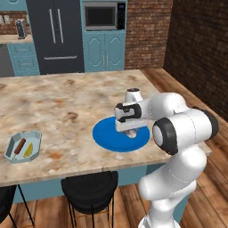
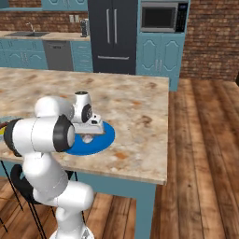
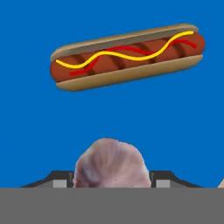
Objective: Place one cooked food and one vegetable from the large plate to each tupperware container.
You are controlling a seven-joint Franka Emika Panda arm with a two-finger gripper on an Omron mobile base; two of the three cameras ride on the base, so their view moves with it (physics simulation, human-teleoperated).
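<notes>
— Marble, I think, or something like it: the island counter (image 1: 67, 102) is beige with brown patches. It stands on a teal base, and black stools (image 1: 89, 189) are under its near edge.

— And the room around it?

— Brick walls (image 1: 147, 31), a wooden plank floor (image 2: 200, 154), teal cabinets (image 1: 104, 51), a dark fridge (image 1: 55, 33) and a microwave (image 1: 101, 15) built in above the cabinets. At the far left of the right base view I see a sink (image 2: 18, 34) on the back counter.

— Where is the food?

— The large plate (image 1: 104, 136) lies flat near the front edge of the island. On it are the hot dog (image 3: 127, 57) and the garlic bulb (image 3: 109, 164), apart from each other. The octagonal container (image 1: 11, 153) sits well to the left, near the same edge, with the sausage on a stick (image 1: 18, 148) and the yellow corn piece (image 1: 29, 150) side by side inside.

— And the gripper?

— The gripper (image 1: 130, 132) is low over the plate, with one finger on each side of the garlic bulb. Whether the fingers already press it, I cannot tell.
</notes>
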